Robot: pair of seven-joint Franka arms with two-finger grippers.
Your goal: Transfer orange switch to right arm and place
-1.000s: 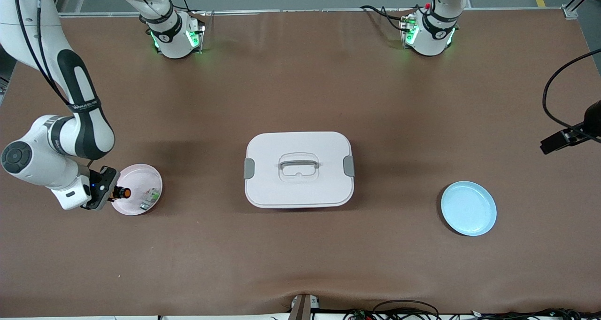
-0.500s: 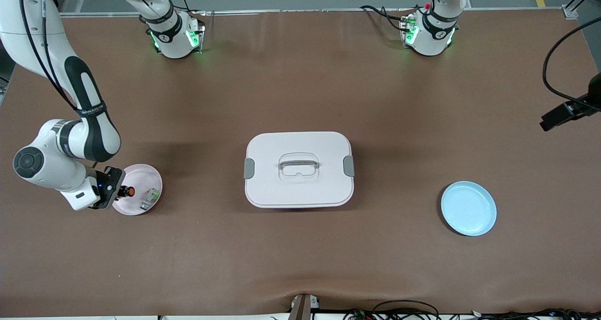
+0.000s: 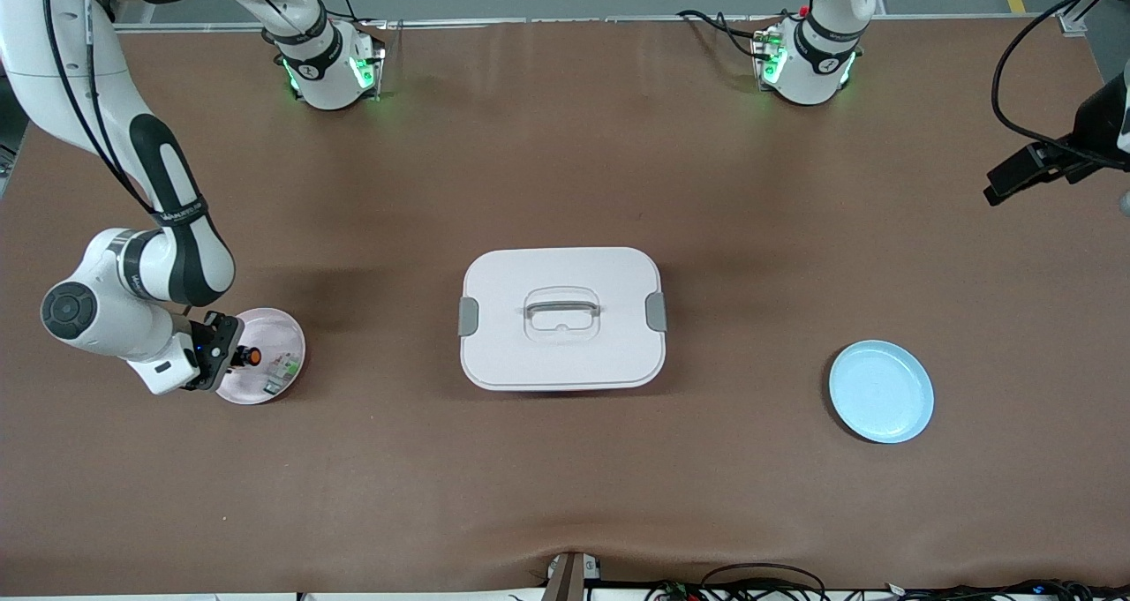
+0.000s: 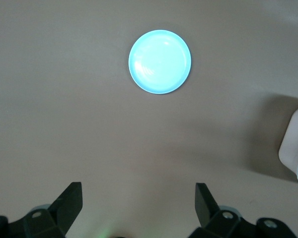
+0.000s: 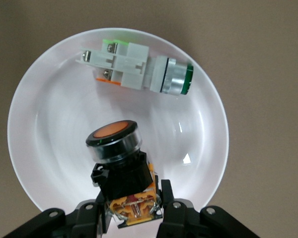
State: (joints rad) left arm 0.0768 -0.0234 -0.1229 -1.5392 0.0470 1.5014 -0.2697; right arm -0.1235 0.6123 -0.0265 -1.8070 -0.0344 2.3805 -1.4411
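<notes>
The orange switch is clamped in the right end effector over the pink plate, being lowered; setting it down there is advised. The left end effector is held apart, waiting.

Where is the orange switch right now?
The orange switch is clamped in the right gripper over the pink plate at the right arm's end of the table, beside the green-and-white part lying there.

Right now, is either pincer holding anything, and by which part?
Right pincer grips the orange switch by its black-and-orange base end, cap pointing away, over the pink plate. Left pincer is open, holding nothing.
</notes>
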